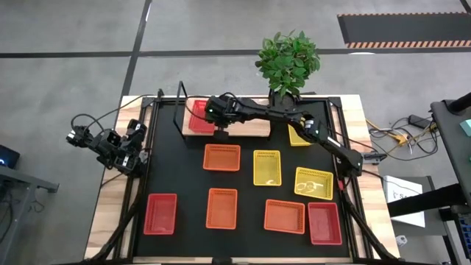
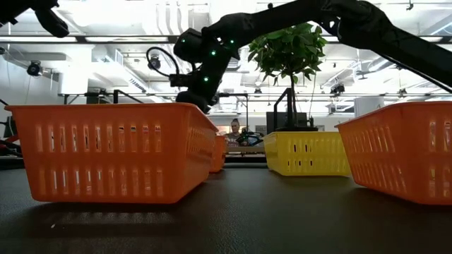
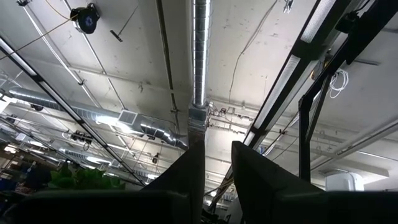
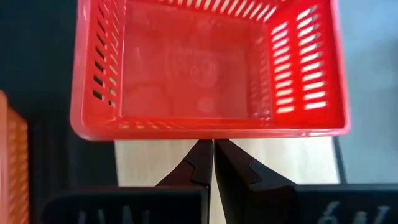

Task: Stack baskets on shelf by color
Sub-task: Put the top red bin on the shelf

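The right gripper (image 4: 213, 163) hovers over the shelf (image 1: 246, 130) with its fingers pressed almost together and nothing between them; just ahead of its tips a red basket (image 4: 208, 65) sits on the light wood, near the end with the black frame. With the tips this close to the basket's near wall, any forward drift would nudge it askew or push it toward the frame, spoiling the base of the red stack. Beside the claw, across the black tabletop (image 1: 184, 180), lie the other baskets: three orange, three yellow and two more red, the nearest an orange basket (image 1: 221, 157). Reaching for one, the long arm could sweep low over its neighbours. The left gripper (image 3: 214, 168) waits well away at the table's side, pointing at the ceiling, fingers slightly apart.
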`<state>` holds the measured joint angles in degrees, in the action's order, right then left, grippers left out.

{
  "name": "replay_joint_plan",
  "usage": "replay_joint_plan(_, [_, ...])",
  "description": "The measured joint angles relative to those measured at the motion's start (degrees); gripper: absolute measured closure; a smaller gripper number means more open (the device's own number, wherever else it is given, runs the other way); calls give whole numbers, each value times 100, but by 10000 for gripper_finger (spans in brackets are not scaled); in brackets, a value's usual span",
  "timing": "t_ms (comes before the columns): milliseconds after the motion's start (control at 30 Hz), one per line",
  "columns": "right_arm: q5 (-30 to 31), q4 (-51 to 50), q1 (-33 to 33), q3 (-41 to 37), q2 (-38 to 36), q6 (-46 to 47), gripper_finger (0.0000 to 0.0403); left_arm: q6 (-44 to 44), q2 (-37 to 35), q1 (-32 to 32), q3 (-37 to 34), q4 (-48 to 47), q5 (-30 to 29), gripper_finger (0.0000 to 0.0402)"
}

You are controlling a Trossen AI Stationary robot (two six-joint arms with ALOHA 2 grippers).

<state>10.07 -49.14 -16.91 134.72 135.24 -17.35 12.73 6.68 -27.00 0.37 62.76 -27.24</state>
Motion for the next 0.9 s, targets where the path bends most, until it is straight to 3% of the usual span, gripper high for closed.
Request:
replay_joint_plan(333, [47,182,2,0,15,-134,394,0,-2,0,0,20,0,339])
replay_joint_plan(567, [154,1215,-87,-31,137,-637,394,0,-2,0,1,22,0,339])
replay_joint_plan(667, [529,1123,-111,-31,136,-689,394,0,-2,0,0,25,0,339])
replay_joint_plan(900, [354,974,-114,-11,76,-599,394,15,-2,0,-1,26,0,339])
